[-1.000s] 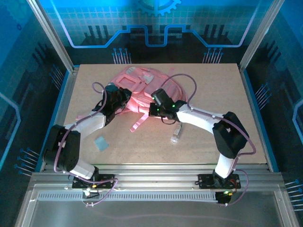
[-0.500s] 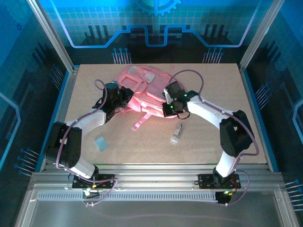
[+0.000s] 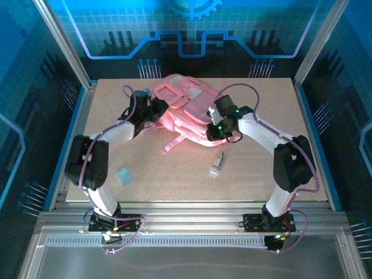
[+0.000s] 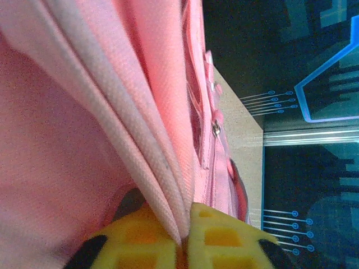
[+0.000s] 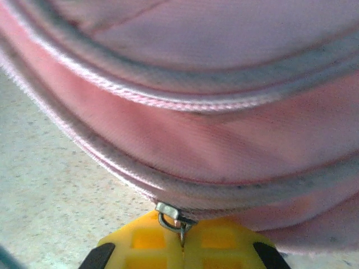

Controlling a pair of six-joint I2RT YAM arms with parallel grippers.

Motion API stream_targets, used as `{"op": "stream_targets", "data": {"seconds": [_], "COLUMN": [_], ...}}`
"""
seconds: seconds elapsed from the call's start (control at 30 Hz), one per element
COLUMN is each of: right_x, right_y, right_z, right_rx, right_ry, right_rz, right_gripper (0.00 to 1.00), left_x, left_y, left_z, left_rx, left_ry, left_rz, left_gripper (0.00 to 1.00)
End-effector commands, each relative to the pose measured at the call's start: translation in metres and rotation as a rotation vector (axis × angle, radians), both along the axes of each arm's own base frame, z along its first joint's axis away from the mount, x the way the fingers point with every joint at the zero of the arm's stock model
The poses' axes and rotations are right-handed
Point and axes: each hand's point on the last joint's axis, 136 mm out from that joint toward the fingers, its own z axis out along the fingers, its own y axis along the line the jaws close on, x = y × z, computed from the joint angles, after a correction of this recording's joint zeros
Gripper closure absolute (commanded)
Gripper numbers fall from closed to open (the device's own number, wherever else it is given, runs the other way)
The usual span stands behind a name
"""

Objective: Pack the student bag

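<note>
- Robot lab / test cell.
- Alu frame (image 3: 64,43) boxes in a board table (image 3: 261,174).
- Blue circuit-print walls (image 3: 133,29) w/ gear logo (image 3: 193,7).
- L arm (image 3: 87,165) & R arm (image 3: 290,168) bolted to front rail (image 3: 192,224).
- Bare cables (image 3: 235,87) loop off arms.

bag (image 3: 180,107) on table (image 3: 261,174), between left gripper (image 3: 157,110) and right gripper (image 3: 212,132), edge pinched in both. strap (image 3: 172,145) lies nearward between them. tube (image 3: 216,164) near right gripper, base side. card (image 3: 123,175) well apart from left gripper, base side.
</note>
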Motion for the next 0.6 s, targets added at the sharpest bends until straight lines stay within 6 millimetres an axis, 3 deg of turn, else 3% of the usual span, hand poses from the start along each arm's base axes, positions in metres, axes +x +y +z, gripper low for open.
{"op": "stream_targets", "data": {"seconds": [0.0,0.07,0.1,0.23,0.4,0.57], "right_x": [-0.031,-0.027,-0.024,-0.007,0.015,0.015], "right_y": [0.024,0.044,0.053,0.086,0.131,0.162], "right_z": [0.003,0.008,0.011,0.024,0.044,0.065], "right_rx": [0.158,0.232,0.261,0.352,0.458,0.529], "right_ry": [0.138,0.132,0.125,0.097,0.071,0.062], "right_rz": [0.054,0.073,0.085,0.121,0.182,0.243], "right_gripper": [1.00,1.00,1.00,1.00,1.00,1.00], "left_x": [0.041,0.045,0.044,0.025,-0.021,-0.054], "left_y": [0.009,0.006,0.004,0.010,0.016,0.006], "left_z": [0.025,0.023,0.025,0.028,0.015,-0.005], "left_rx": [-0.022,-0.045,-0.048,-0.022,-0.073,-0.143], "left_ry": [-0.105,-0.089,-0.091,-0.051,0.015,0.057], "left_rz": [-0.028,-0.033,-0.039,-0.033,0.006,0.045], "left_gripper": [0.53,0.10,0.01,0.01,0.01,0.02]}}
